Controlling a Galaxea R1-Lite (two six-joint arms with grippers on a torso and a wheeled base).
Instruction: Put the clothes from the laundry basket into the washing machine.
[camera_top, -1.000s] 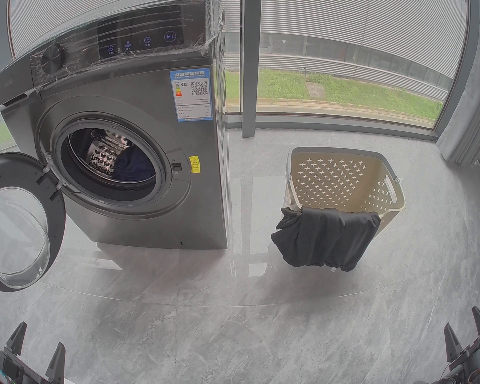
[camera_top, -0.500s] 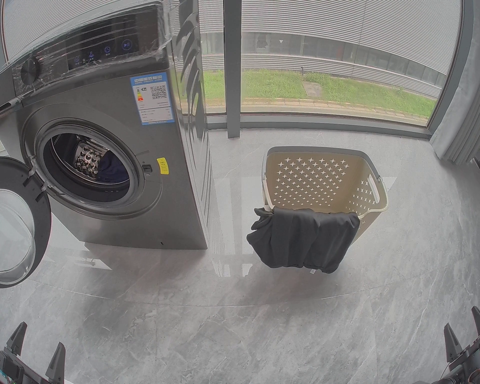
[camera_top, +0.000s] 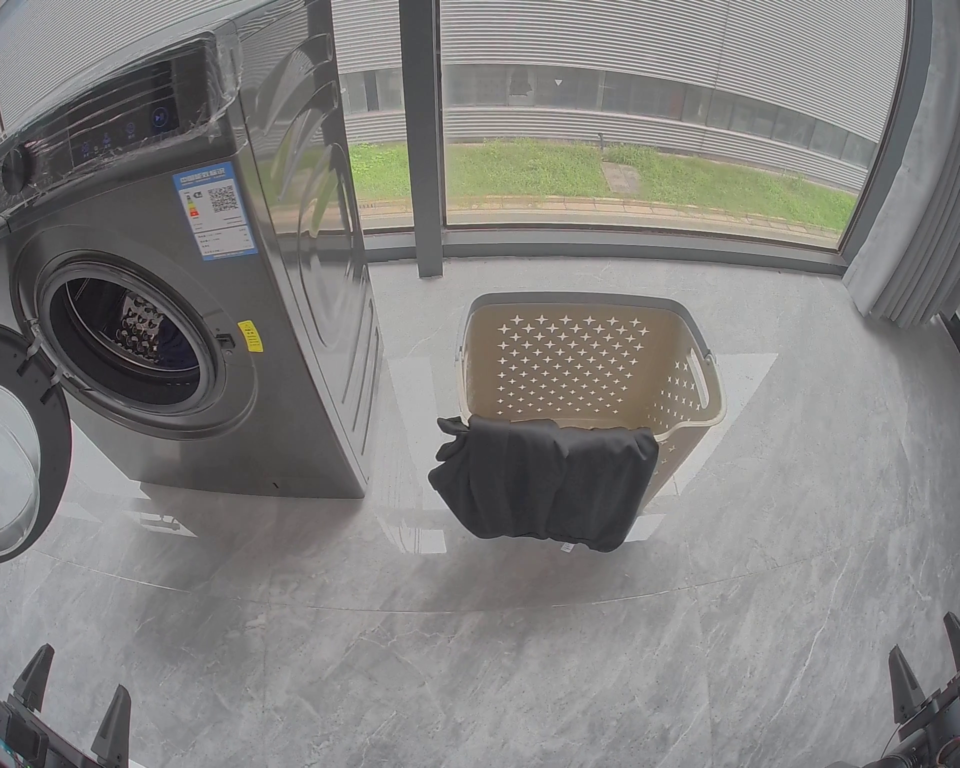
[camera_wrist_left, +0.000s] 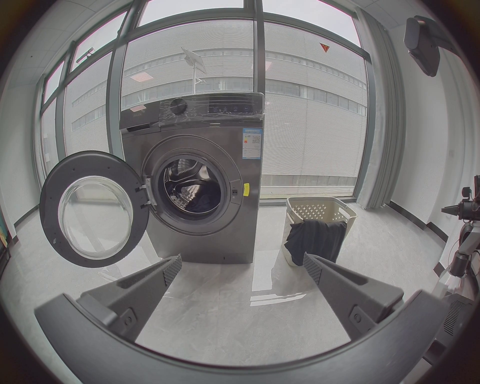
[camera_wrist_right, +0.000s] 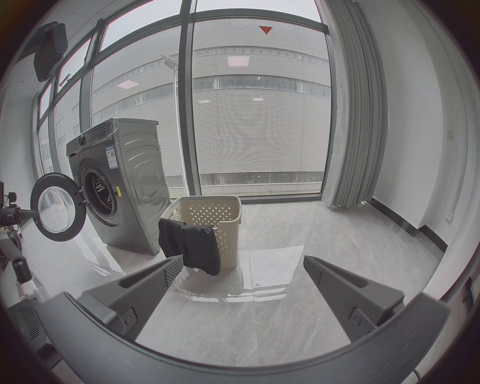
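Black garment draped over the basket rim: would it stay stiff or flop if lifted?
Probably floppy: the black garment sags in soft folds over the laundry basket rim. Likely light, since the basket stands upright under it. Pulled up, it may drag on that rim.

Access: drum mouth (camera_top: 125, 345) and basket (camera_top: 585, 300) open.
Door (camera_top: 52, 450) swung wide; black garment (camera_top: 545, 482) covers near rim; drum seemingly part-filled.

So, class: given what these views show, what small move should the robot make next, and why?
Probably roll closer to the laundry basket and bring the right claw toward the black garment draped over its near rim. That claw is open and empty, well short of the basket, and the washing machine door is already open.
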